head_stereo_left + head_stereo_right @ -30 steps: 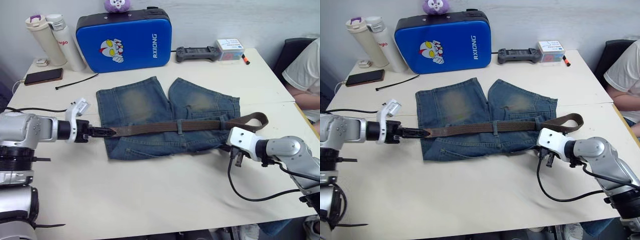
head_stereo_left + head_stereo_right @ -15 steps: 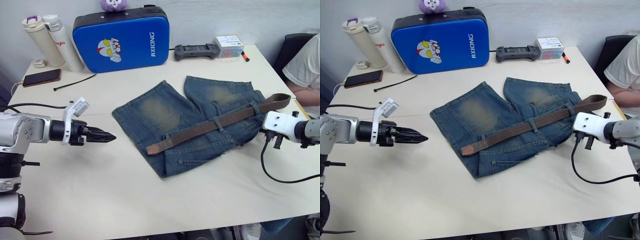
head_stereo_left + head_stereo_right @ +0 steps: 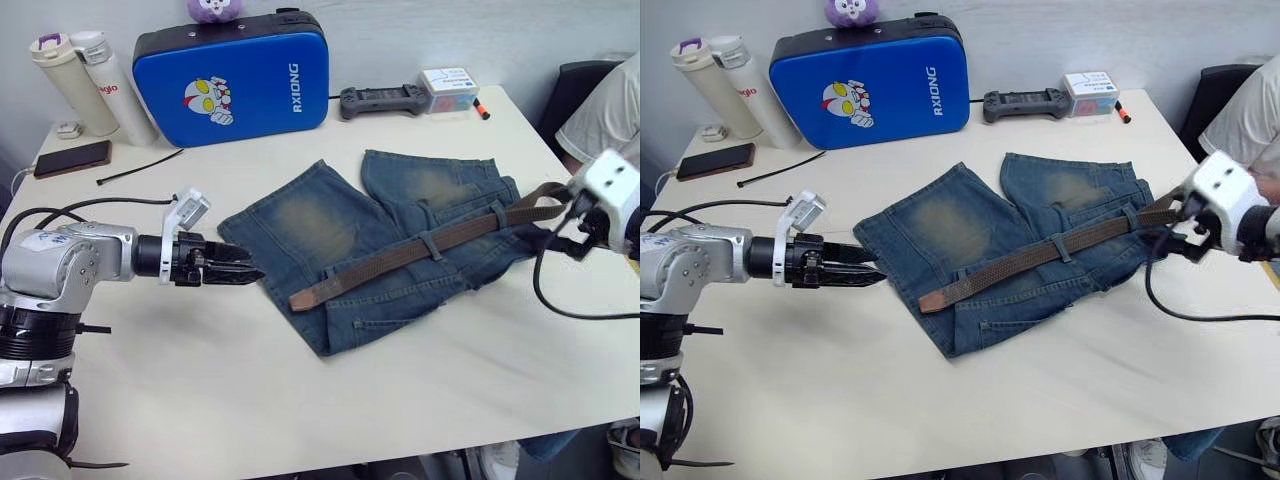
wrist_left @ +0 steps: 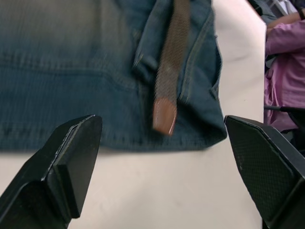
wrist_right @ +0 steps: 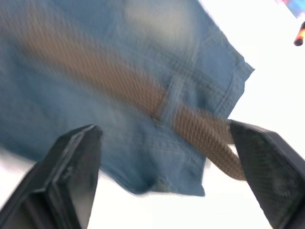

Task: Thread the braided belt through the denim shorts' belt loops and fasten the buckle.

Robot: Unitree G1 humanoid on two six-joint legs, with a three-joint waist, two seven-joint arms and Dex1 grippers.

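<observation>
The denim shorts (image 3: 330,225) lie flat mid-table, turned at an angle. The braided belt (image 3: 400,257) runs diagonally across their waistband, under a belt loop (image 3: 428,243) and another loop (image 3: 497,213). Its leather tip (image 3: 300,298) rests on the denim at the lower left. The buckle is out of sight. My left gripper (image 3: 250,275) is open just left of the shorts' edge, its fingers (image 4: 71,157) pointing at the tip. My right gripper (image 3: 1178,228) hovers open beside the belt's right end, holding nothing.
A blue case (image 3: 235,85), two bottles (image 3: 80,75), a phone (image 3: 70,158) and a black cable tie (image 3: 140,165) sit at the back left. A controller (image 3: 378,100) and box (image 3: 447,82) are at the back. A person (image 3: 600,120) sits at the right.
The shorts and belt were dragged to the right and turned, pulling the tip away from my left gripper. My right gripper rose and opened. My left gripper moved right toward the shorts.
</observation>
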